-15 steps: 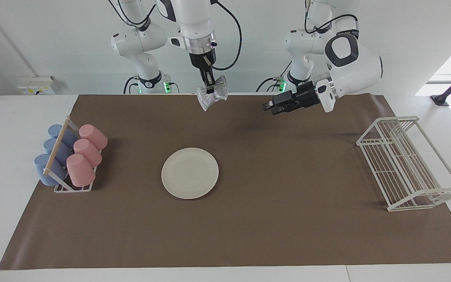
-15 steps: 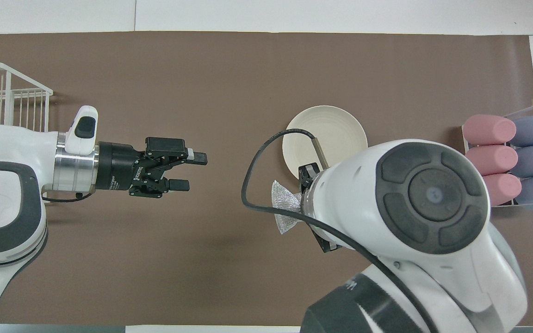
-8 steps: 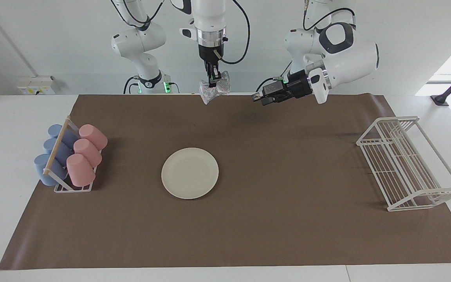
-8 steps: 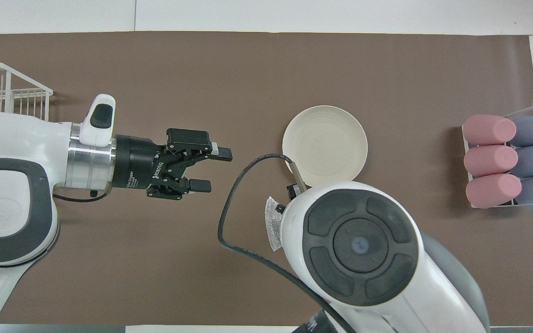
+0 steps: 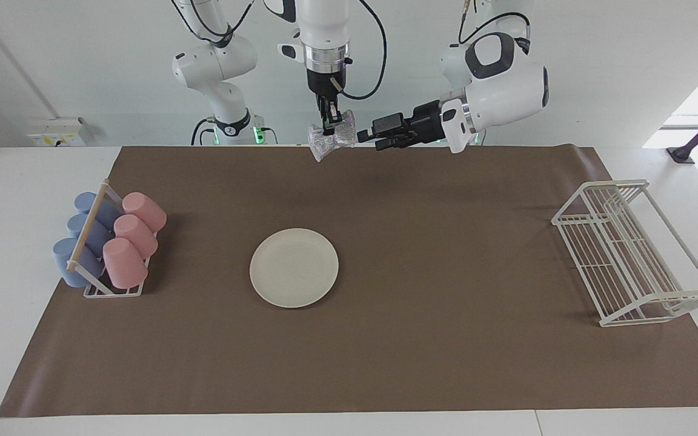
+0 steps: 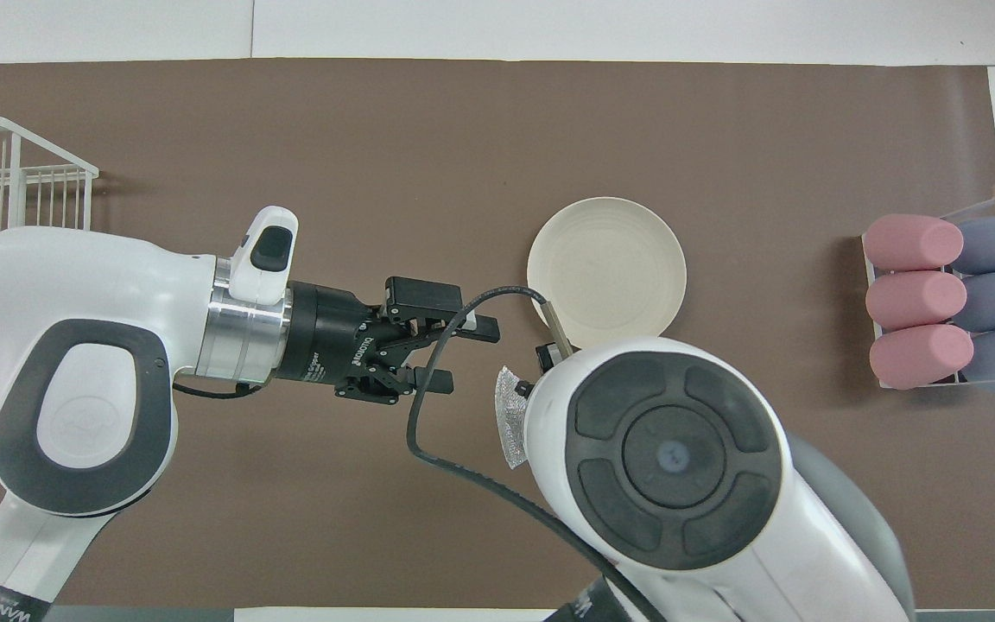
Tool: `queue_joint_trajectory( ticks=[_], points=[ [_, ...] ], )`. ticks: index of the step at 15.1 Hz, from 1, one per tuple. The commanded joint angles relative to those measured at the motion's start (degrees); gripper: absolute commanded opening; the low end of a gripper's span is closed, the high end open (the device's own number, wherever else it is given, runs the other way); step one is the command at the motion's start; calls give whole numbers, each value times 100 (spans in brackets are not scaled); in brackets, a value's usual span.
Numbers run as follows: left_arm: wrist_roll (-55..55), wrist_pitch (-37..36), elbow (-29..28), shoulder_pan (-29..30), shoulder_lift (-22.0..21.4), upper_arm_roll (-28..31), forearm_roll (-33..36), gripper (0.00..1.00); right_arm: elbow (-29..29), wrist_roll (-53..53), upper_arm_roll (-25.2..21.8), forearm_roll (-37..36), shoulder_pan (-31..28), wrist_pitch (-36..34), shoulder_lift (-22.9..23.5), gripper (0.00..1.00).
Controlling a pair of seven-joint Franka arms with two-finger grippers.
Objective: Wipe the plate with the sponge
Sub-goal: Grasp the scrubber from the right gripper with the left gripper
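Cup rack (image 5: 109, 245): at the right arm's end of the mat, pink and blue cups lying in it; no part in this step, well apart from both grippers.
Plate (image 5: 294, 267): flat on the brown mat (image 5: 385, 363), bare, nothing touching it; well below and apart from the raised sponge.
Right gripper (image 5: 326, 128): hanging straight down from a raised wrist, up in the air over the mat's edge by the robots; fingertips pinched tight on the sponge's middle.
Sponge (image 5: 332, 142): dangling in that pinch, bunched like a bow, both ends free.
Left gripper (image 5: 363, 138): reaching in sideways, level, jaws spread wide, tips just beside the sponge; looks like a handover.
Risk, drop: likely if the pinch lets go before the wide jaws close; soft pad then falling to the mat, away from the plate.
Risk, clash: fingertips close together; a slight overshoot enough to knock the two grippers.
Risk, weak hold: only a free corner caught, pad slipping during wiping.
Wire rack (image 5: 634, 254): at the left arm's end of the mat, out of the way.
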Motion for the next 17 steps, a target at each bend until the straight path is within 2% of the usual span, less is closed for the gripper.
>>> queue_joint_trajectory(
  ticks=[1,4,7,8,11,12,17],
  points=[
    [-3,142,-218,-155,-147,61,-91,92,23,128,40,-112,-33,27,1,0],
    [41,125,-253,-252,-156,61,-91,86,15,119,40,-112,-33,27,1,0],
    [94,99,-253,-261,-173,61,-91,72,23,119,40,-112,-42,36,1,0],
    [94,81,-253,-252,-173,61,-100,64,23,110,40,-112,-42,36,1,0],
    [85,55,-244,-261,-164,61,-100,21,23,93,40,-112,-42,36,10,0],
    [94,55,-244,-261,-173,53,-100,15,23,93,40,-112,-42,36,10,0],
    [85,72,-226,-427,-173,61,-109,15,32,84,40,-112,-51,27,10,0]
  ],
)
